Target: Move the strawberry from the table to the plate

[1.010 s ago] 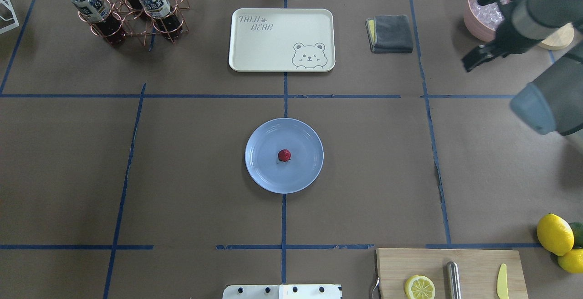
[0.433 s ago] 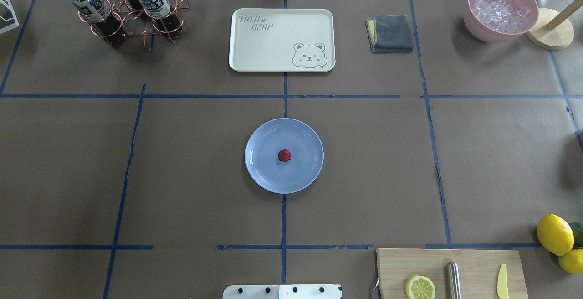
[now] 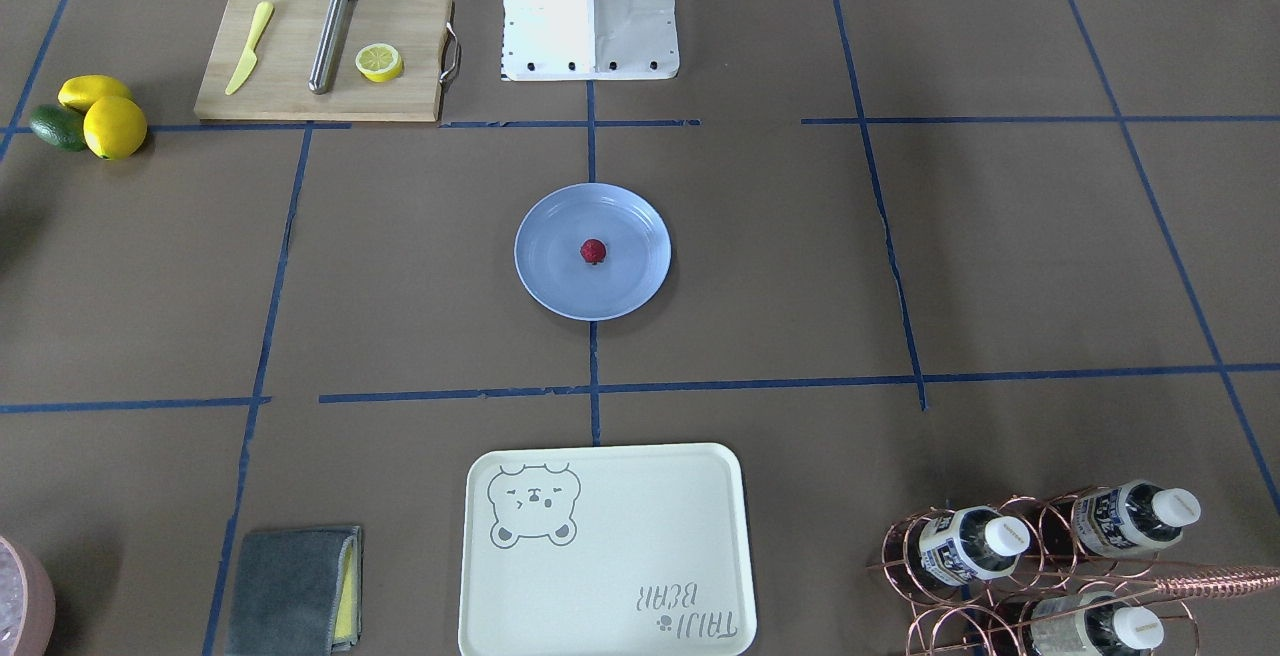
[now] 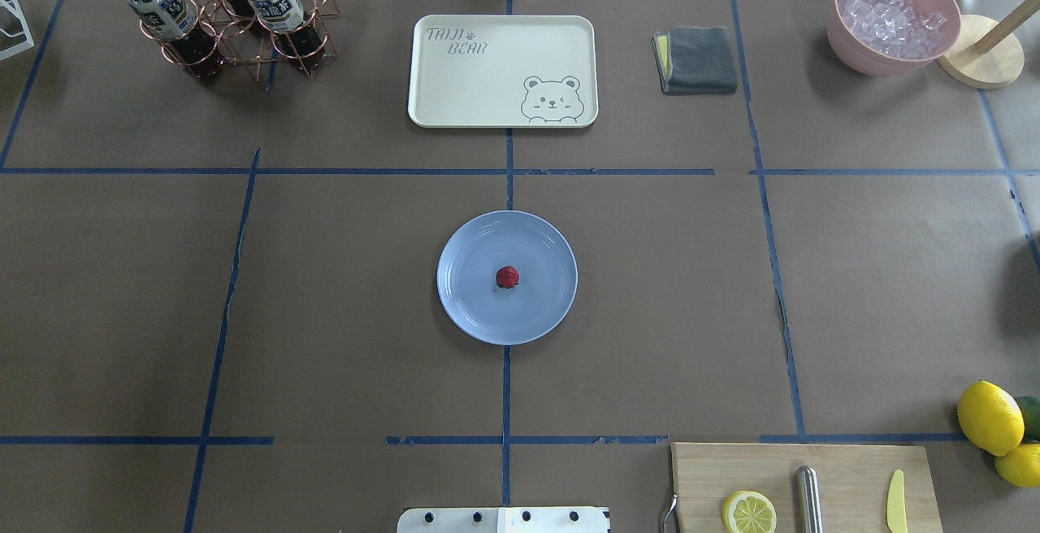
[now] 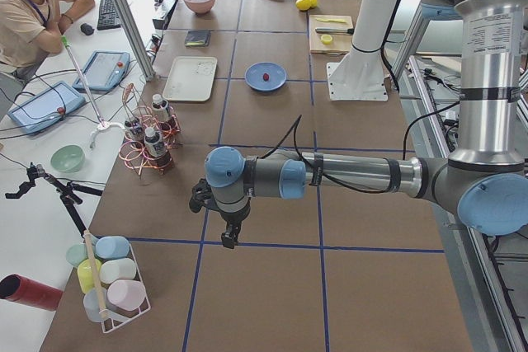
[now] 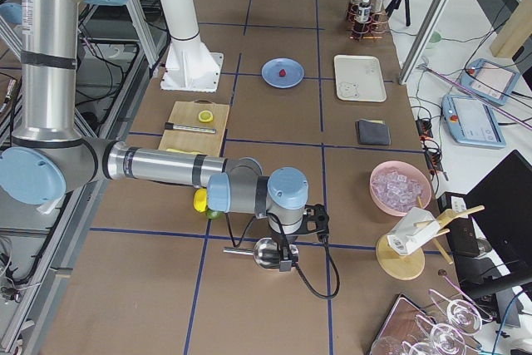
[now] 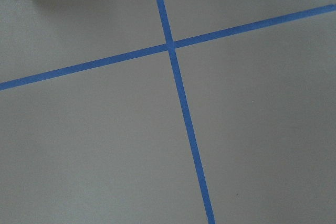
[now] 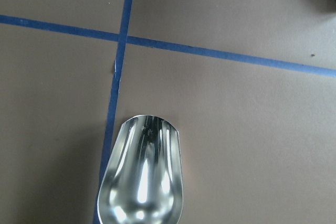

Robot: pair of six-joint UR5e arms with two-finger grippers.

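The brown paper-covered surface (image 4: 325, 289), gridded with blue tape, runs on past both sides of the overhead view. The left tool (image 5: 228, 235) hangs above bare surface at the left end, beyond the bottle rack (image 5: 147, 147). Only a side view shows it, so whether its jaws stand apart or together cannot be told. The right tool (image 6: 287, 262) hangs at the right end, just above a metal scoop (image 8: 143, 179); its jaw state likewise cannot be told. The strawberry (image 4: 507, 277) lies near the centre of the plate (image 4: 459, 309) at mid-surface, well apart from both tools and inward of each. Neither arm is clearly nearer. The berry is roundish, with no marked long axis. Judgement: placement appears complete and no further grasp is called for.
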